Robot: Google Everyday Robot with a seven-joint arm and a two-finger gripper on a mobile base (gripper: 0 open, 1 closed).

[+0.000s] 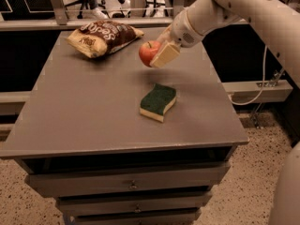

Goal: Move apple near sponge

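The red apple (148,52) with a short dark stem is held in my gripper (157,55), above the grey table (84,116). One pale finger pad (165,54) covers the apple's right side; the gripper is shut on it. The sponge (158,101), dark green on top with a pale yellow base, lies on the table a short way below and slightly right of the apple in the view. The apple hangs clear of the table surface, apart from the sponge.
A brown snack bag (103,36) lies at the table's far left corner. The table has drawers (133,184) at its front. A rail and chair legs (84,1) stand behind the table. My white arm (243,13) reaches in from the upper right.
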